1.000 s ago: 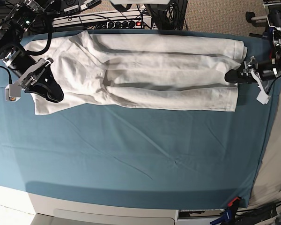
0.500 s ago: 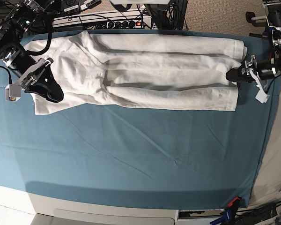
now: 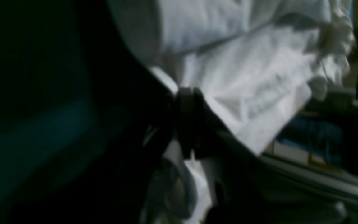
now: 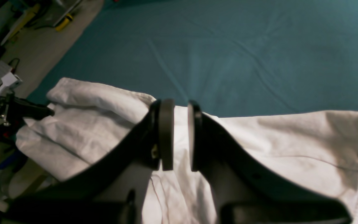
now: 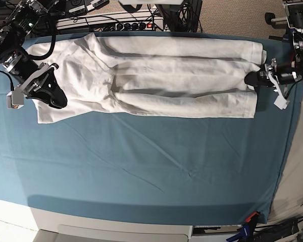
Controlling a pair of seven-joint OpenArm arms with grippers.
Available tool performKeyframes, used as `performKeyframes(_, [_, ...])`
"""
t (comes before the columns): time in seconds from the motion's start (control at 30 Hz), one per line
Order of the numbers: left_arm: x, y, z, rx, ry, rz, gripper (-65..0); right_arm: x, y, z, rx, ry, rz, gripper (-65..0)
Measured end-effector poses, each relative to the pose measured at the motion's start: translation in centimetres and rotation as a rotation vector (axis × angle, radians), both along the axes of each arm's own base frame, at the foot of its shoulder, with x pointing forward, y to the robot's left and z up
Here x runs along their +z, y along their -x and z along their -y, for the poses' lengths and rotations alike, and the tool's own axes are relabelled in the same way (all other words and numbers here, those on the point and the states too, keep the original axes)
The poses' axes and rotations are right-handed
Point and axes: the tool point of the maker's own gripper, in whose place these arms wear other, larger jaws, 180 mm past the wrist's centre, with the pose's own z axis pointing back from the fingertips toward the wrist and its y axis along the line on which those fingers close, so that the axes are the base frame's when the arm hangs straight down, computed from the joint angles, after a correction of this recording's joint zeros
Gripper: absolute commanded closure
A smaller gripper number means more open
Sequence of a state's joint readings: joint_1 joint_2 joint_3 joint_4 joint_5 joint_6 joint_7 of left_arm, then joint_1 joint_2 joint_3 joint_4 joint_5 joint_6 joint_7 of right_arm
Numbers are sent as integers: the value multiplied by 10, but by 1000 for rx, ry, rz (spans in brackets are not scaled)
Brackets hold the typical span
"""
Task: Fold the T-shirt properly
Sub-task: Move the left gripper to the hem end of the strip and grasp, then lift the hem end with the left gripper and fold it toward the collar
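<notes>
Your left end effector (image 5: 253, 79) is pinching the T-shirt (image 5: 156, 75) at its right edge, pads pressed together on the cloth. Your right end effector (image 5: 54, 95) is hovering empty above the opposite end, pads slightly apart. That shirt is lying stretched across the far side of the teal tabletop (image 5: 151, 166).

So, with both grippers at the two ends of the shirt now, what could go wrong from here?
1. The left gripper looks closed on the edge of the white T-shirt; it may pinch only one layer, so the fold opens when lifted.
2. The right gripper has a gap between its pads around the fabric; the cloth could slip out.
3. Either gripper might also catch the teal table cloth and drag it.
</notes>
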State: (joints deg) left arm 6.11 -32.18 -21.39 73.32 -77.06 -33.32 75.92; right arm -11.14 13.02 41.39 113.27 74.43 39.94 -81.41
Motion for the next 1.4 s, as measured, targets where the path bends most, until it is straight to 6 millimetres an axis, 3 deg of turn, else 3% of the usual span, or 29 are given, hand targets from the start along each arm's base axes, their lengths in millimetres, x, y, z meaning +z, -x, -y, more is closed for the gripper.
performKeyframes(0.17, [20, 2, 18, -100, 57, 78, 0, -5, 0, 4, -15, 27, -19, -93])
performKeyframes(0.3, [34, -3, 25, -148, 33, 134, 0, -26, 2, 26, -92, 153, -99, -93])
performKeyframes(0.47, [61, -10, 45, -232, 9, 263, 0, -30, -4, 48, -184, 253, -95, -93])
performKeyframes(0.63, [78, -6, 98, -295, 93, 353, 0, -38, -3, 73, -264, 377, -119, -93])
performKeyframes(0.93, [74, 15, 196, -444, 229, 355, 0, -40, 13, 154, -683, 573, -219, -93])
performKeyframes(1.17, [85, 11, 238, -501, 278, 397, 0, -40, 20, 175, -785, 626, -238, -93])
performKeyframes(1.4, [94, 14, 273, -569, 306, 428, 0, -76, 37, 214, -891, 635, -343, -93])
